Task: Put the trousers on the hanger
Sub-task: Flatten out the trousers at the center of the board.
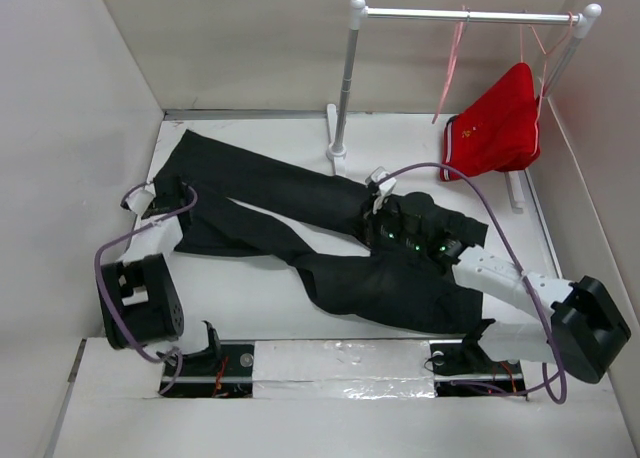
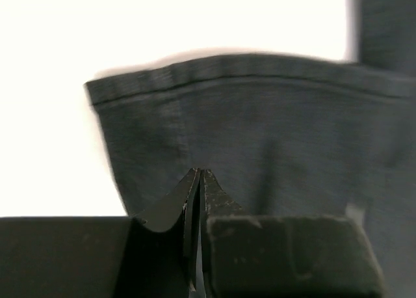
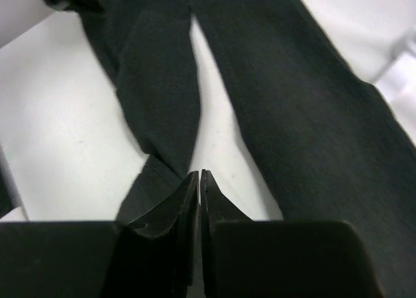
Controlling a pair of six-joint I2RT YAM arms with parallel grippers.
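The black trousers (image 1: pixel 260 193) lie spread flat on the white table, legs toward the far left and waist at the near right. My left gripper (image 1: pixel 166 198) is shut over a leg end; the left wrist view shows its tips (image 2: pixel 200 173) just short of the stitched hem (image 2: pixel 260 129), with no cloth seen between them. My right gripper (image 1: pixel 368 223) is shut and hovers over the middle of the trousers; its tips (image 3: pixel 199 173) sit above the white gap where the two legs (image 3: pixel 312 103) part. The thin pale-pink hanger (image 1: pixel 452 68) hangs empty on the rail.
A white clothes rail (image 1: pixel 460 15) on a post (image 1: pixel 345 88) stands at the back. Red shorts (image 1: pixel 500 128) hang from another pink hanger at its right end. Grey walls close in on the table at left, back and right.
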